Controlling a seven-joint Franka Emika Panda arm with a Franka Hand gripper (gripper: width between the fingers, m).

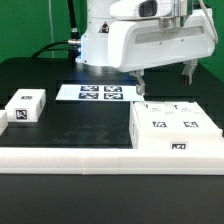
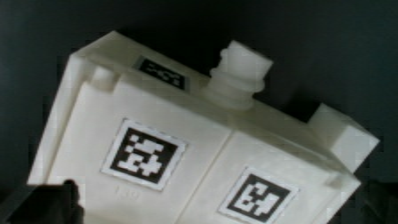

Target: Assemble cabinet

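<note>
On the black table [image 1: 80,128], a small white block [image 1: 25,106], seemingly tagged, lies near the marker board [image 1: 100,93].

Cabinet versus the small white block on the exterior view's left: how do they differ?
The cabinet is far bigger than the block. The cabinet shows several tags; the block shows two. The cabinet lies on the exterior view's right beneath the open end effector; the block sits apart from it. Both are white, tagged, and rest on the black table.

Cabinet [image 1: 175,128] near the table's [image 1: 80,125] front edge, exterior view's right, small block [image 1: 25,106] by the opposite edge, marker board [image 1: 100,92] behind, mid-table
</note>
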